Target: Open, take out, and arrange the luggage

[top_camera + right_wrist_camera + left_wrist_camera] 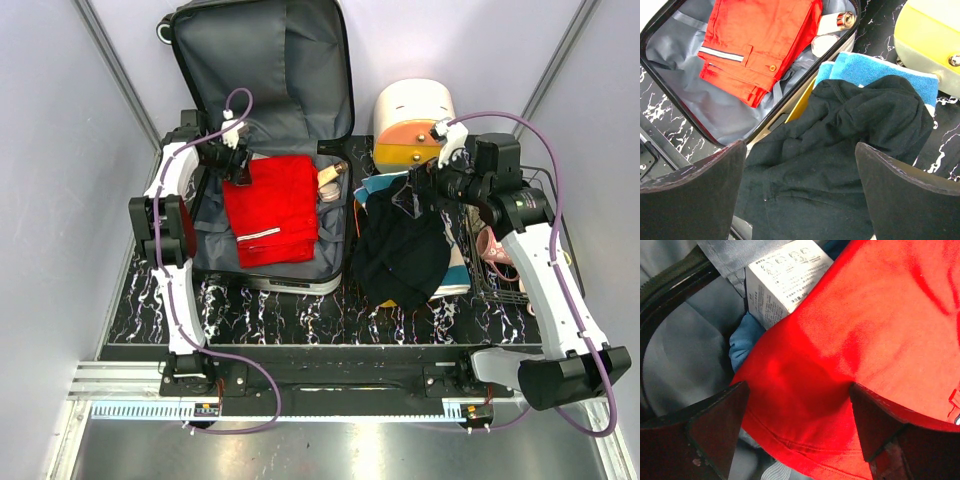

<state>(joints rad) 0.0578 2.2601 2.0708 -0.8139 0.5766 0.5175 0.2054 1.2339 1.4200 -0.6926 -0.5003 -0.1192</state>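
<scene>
Top external view: nearest, the right gripper (pixel 800 148) hung released, jaws wide, over a black garment (pixel 405 250) heaped on the table (pixel 300 312) just right of the luggage (pixel 262 60). That case lay open at left, its lid propped up behind. Inside, the left gripper (pixel 797 387), jaws spread and unclenched, straddled the edge of folded red shorts (pixel 270 210).

A robotics lab test cell: plain white panel walls (pixel 50 150) on aluminium posts (pixel 114 62) enclose a black marbled worktop (pixel 300 312). The left arm (pixel 168 180) and right arm (pixel 545 270), trailing purple cables (pixel 181 300), are bolted along a metal rail (pixel 125 382).
</scene>
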